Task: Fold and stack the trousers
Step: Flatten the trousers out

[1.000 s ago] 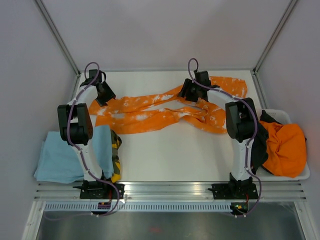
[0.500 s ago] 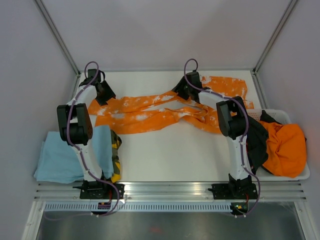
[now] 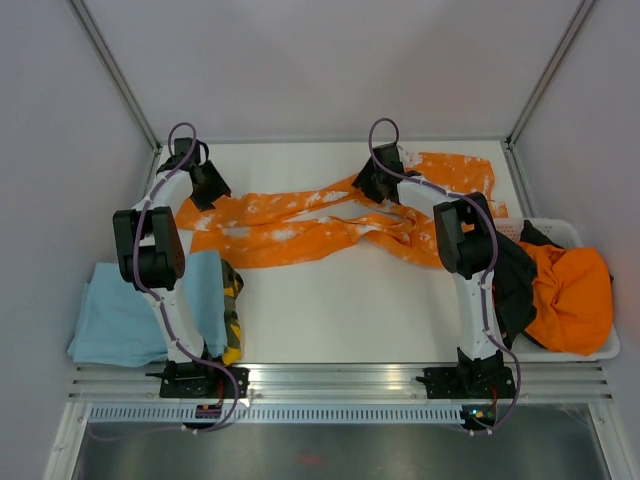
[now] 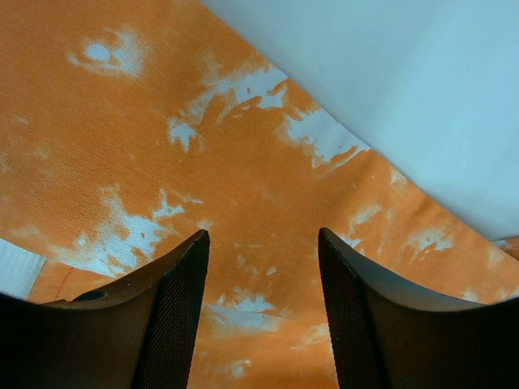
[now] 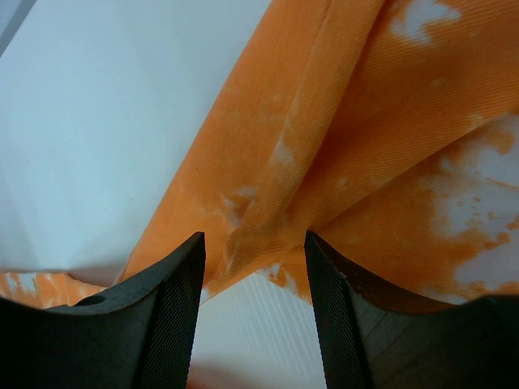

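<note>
The trousers (image 3: 300,225), bright orange with white blotches, lie spread across the far half of the table, legs running left and the waist part at the far right (image 3: 455,172). My left gripper (image 3: 205,190) hovers over the left leg ends, open, with blotched cloth (image 4: 243,162) under the gap between its fingers. My right gripper (image 3: 368,188) is over the crotch area, open, its fingers either side of a fold edge of the trousers (image 5: 268,219) with white table showing below.
A light blue folded cloth (image 3: 130,310) with a camouflage garment (image 3: 231,305) sticking out from under its right side lies at the near left. At the right a white tray (image 3: 600,345) holds a plain orange garment (image 3: 570,295) and dark cloth (image 3: 515,275).
The right gripper shifted a little left and farther back over the trousers; the right arm's elbow swung left. The left arm stayed still.
</note>
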Motion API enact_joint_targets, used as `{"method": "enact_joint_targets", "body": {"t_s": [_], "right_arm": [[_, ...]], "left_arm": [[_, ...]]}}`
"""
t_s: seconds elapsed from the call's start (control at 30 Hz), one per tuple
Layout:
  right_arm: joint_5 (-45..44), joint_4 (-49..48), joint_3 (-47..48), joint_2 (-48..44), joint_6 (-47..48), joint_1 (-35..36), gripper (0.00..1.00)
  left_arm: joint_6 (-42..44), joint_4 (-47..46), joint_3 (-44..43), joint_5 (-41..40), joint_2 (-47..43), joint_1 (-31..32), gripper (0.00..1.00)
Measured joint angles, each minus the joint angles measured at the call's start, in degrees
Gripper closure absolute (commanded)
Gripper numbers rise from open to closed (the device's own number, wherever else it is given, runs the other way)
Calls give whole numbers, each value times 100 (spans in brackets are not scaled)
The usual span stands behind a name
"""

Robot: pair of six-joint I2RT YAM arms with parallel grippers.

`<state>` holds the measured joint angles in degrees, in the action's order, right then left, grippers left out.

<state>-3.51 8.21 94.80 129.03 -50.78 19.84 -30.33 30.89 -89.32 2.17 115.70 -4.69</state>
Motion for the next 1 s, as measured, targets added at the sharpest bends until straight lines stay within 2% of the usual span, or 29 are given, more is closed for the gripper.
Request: {"method": "enact_joint_targets", "body": {"t_s": [0.27,0.3,0.33,0.43,0.5,0.53,0.6,0.67,0.8,0.9,0.93,1.0], "right_arm": [[-175,214,240,74,52,-7,54],[-192,212,328,114,70,-7,58],[-201,205,417,144,105,-7,66],[-262,184,643,251,177,-7,70],[-284,219,896,407,254,-7,80],[-291,236,1058,505,284,-7,91],[-293,280,1373,699,363,-7,97],[-289,369,1622,855,420,-7,100],[-262,562,2111,1080,579,-7,99],[-155,645,2288,1108,717,-9,75],[-70,654,2350,1123,772,-13,58],[164,640,2437,1147,868,-22,45]], "left_arm": [[0,-120,13,76,0,-13,38],[0,-120,17,90,0,-22,38],[2,-125,22,96,0,-28,38],[2,-127,26,98,0,-72,37],[7,-133,33,98,0,-116,38],[11,-138,37,98,0,-140,37],[24,-142,48,101,0,-195,37],[39,-149,61,101,0,-240,37],[46,-162,83,101,0,-328,37],[44,-195,96,114,0,-367,37],[44,-205,96,129,0,-372,38],[42,-245,101,212,0,-382,38]]}}
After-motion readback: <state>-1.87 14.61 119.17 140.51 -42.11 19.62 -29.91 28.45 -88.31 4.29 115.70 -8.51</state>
